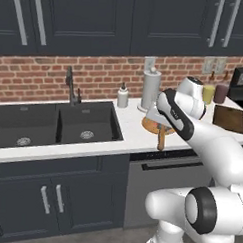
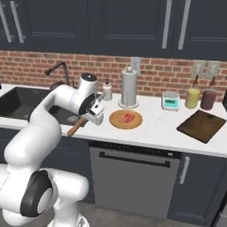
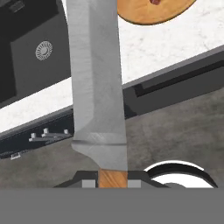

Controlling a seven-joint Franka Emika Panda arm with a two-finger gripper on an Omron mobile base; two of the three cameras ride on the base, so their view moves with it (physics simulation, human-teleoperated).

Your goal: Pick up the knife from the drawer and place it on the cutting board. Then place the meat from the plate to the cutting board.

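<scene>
Wooden-handled and grey-bladed, the knife (image 1: pixel 162 138) is hanging from the gripper (image 1: pixel 161 126) in the left base view, above the worktop's front edge beside the plate (image 1: pixel 149 125). The cutting board (image 1: pixel 229 118) is lying far off toward the worktop's right end, with the arm's own forearm crossing between. A paper towel holder (image 1: pixel 151 89) and a soap bottle (image 1: pixel 123 96) are standing along the back edge.

In the right base view the gripper (image 2: pixel 91 116) is pinching the knife (image 2: pixel 76 126) by its handle, just left of the plate (image 2: pixel 126 119) carrying the meat (image 2: pixel 127 117). The cutting board (image 2: pixel 202 125) is sitting near the front edge at the right. A small scale (image 2: pixel 170 100) and two bottles (image 2: pixel 200 97) are standing behind the route.

In the hand view the blade (image 3: pixel 96 83) is pointing out between the sink (image 3: pixel 37 57) and the plate; the fingers are closed on the handle. Swinging low toward the board, I judge, is risking the long blade clipping the plate or meat; a loose pinch could let it twist
</scene>
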